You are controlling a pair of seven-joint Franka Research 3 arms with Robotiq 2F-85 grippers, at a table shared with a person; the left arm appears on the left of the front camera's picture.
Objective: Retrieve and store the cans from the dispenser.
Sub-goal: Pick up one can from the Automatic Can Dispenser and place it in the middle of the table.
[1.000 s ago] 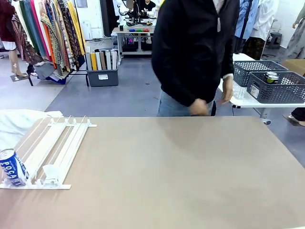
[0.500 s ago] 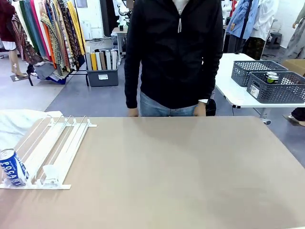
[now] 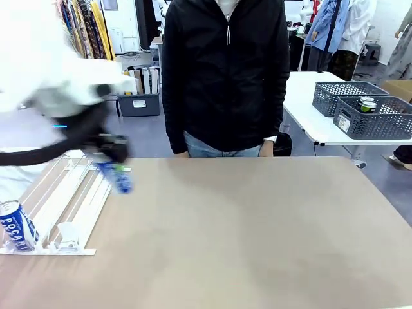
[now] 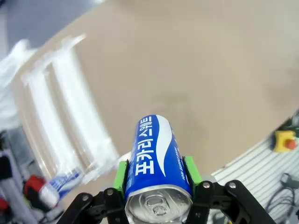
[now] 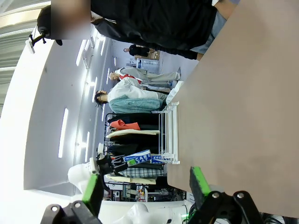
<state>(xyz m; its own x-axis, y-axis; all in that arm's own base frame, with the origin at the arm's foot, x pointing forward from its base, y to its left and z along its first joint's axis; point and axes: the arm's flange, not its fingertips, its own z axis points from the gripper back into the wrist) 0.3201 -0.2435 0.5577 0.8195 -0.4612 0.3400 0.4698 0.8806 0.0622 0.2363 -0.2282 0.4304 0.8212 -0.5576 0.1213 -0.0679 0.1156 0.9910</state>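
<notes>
1. a blue-and-white can (image 3: 16, 225) rests at the near end of the white dispenser (image 3: 71, 199), left on the tan table (image 3: 257, 225).
2. left gripper (image 4: 158, 170) clamps another blue can (image 4: 156, 149) over the dispenser's far end; right gripper (image 5: 145, 186) gapes empty.
3. person (image 3: 225, 71) beyond; grey baskets (image 3: 373, 119) behind.

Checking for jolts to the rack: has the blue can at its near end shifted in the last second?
No. The blue can sits in the same spot at the rack's near end.

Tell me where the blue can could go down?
The beige tabletop is bare from the white rail dispenser on the left to the right edge, up to the person in black. It's crowded only at the dispenser's near end, where another blue-and-white drink can sits.
</notes>
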